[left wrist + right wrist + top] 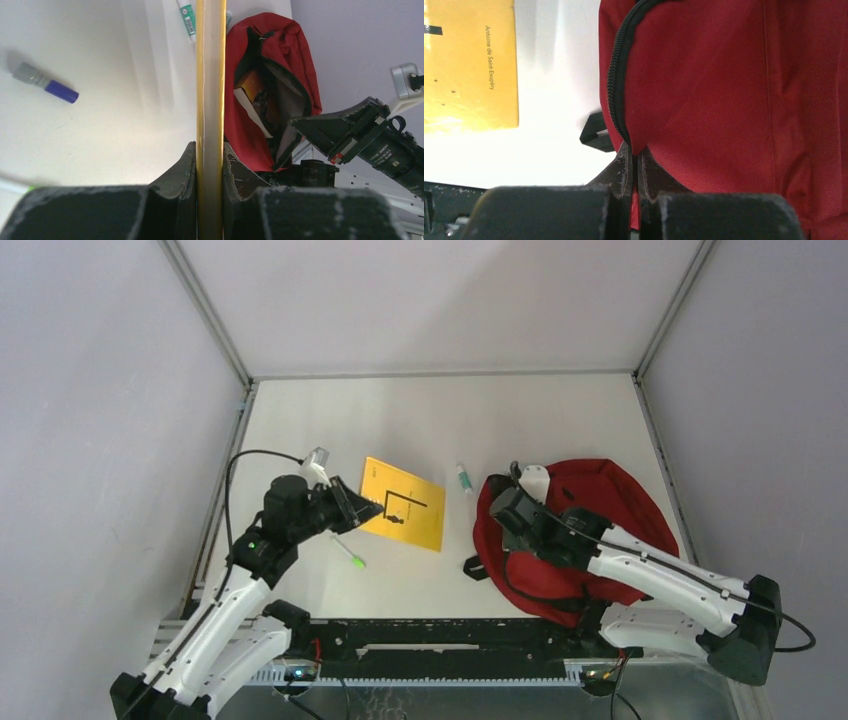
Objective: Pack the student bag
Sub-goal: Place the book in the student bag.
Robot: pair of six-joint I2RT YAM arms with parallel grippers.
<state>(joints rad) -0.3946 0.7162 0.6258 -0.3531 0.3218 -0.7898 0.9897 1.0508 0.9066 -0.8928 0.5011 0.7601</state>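
Note:
The student bag (600, 502) is a red backpack lying at the right of the table. Its mouth gapes in the left wrist view, where the bag (285, 45) shows an orange item and white paper inside. My right gripper (506, 508) is at the bag's left rim. In its own view the right gripper (638, 162) is shut on the red fabric (724, 90) beside the black zipper. My left gripper (372, 508) is shut on a yellow book (408, 505), held well above the table. That book (210, 90) stands edge-on between the left gripper's (210, 162) fingers.
A green-and-white tube (464, 478) lies between book and bag. A green-tipped pen (351, 554) rests near the left arm. A blue marker (47, 84) lies on the table. A black buckle (477, 567) sticks out at the bag's lower left.

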